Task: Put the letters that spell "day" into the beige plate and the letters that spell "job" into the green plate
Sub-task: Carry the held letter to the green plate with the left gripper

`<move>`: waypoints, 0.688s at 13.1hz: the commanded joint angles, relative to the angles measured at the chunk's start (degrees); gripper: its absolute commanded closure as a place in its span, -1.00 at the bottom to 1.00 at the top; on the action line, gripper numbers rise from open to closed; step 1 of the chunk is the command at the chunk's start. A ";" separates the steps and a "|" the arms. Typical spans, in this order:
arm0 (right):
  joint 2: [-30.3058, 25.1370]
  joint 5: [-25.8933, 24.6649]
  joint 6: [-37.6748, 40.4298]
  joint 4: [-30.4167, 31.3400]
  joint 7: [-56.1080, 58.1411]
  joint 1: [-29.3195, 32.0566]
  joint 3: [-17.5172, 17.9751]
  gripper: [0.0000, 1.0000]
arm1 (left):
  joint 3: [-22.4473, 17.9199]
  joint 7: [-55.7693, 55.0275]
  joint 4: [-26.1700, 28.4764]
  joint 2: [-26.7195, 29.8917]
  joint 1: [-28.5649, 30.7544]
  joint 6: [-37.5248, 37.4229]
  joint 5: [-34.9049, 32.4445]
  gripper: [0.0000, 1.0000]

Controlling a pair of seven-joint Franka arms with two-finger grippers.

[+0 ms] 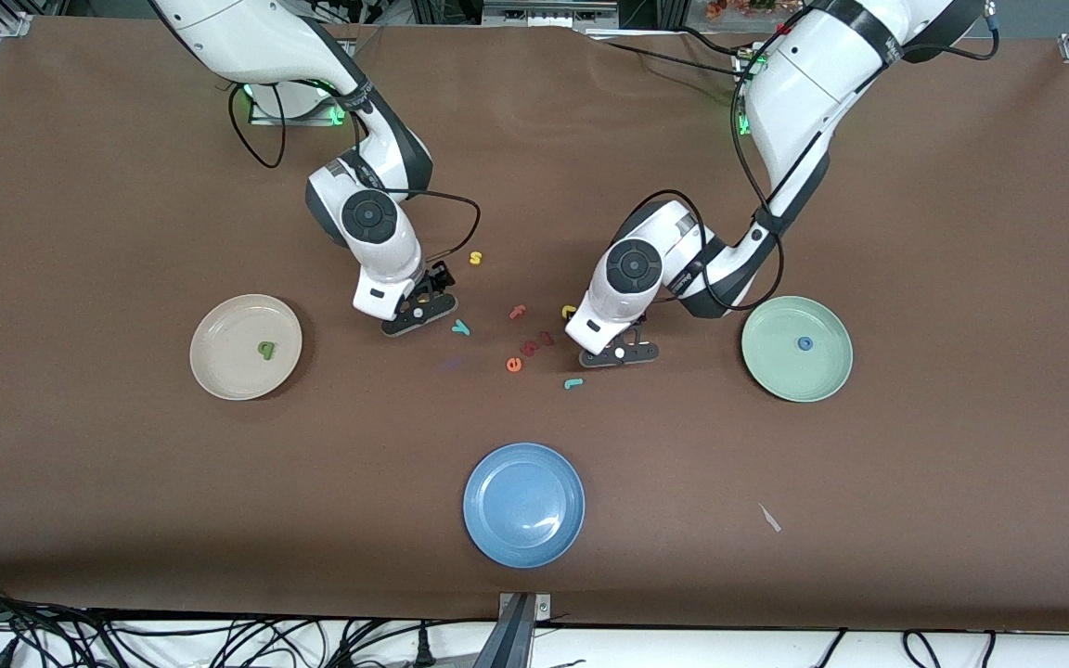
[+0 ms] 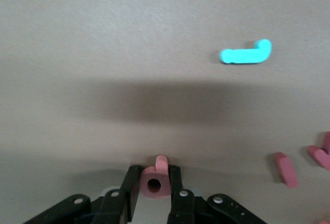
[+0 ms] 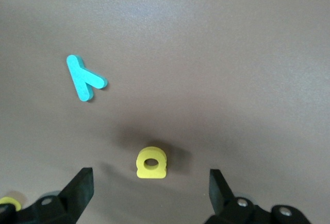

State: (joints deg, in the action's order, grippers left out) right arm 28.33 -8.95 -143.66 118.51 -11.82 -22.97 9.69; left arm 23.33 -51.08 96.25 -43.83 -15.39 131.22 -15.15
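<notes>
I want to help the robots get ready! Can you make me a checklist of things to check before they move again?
1. Left gripper shut on the pinkish-red foam letter b: ok.
2. Pale mint-green round plate has room; only the blue ring letter o lies in it: ok.
3. Teal hooked letter j lies apart on the brown table, not yet picked: ok.
4. Right gripper open, with the yellow rounded letter a between its fingers: ok.
5. Cream-beige round plate holds the dark green letter d: ok.
6. Teal letter y lies free: ok.
</notes>
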 commanded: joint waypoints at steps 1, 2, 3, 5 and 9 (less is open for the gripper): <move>-1.35 1.40 0.40 0.93 5.74 0.65 0.42 -0.98 | -0.04 -0.34 -0.54 2.42 0.79 -4.47 -3.13 1.00; -1.35 1.40 0.40 0.93 7.15 1.08 0.42 -0.98 | 0.05 0.10 -0.54 3.30 1.58 -5.52 -3.22 1.00; -1.00 1.48 0.31 0.93 8.99 1.35 0.42 -0.98 | 0.13 2.54 -0.54 4.35 2.55 -6.93 -3.13 1.00; -0.82 1.48 -0.22 0.93 10.76 1.44 0.42 -0.98 | 0.13 9.12 -0.54 6.55 4.83 -11.31 -3.13 1.00; 0.06 1.48 -3.38 1.89 11.30 1.35 0.42 -0.91 | 0.13 18.01 0.16 9.45 8.70 -17.74 -3.13 1.00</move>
State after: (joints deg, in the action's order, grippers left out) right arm 28.61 -8.68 -144.71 118.70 -2.06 -22.00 9.66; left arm 23.25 -36.89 94.84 -36.63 -8.36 115.63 -16.84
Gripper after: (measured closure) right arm 0.026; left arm 0.736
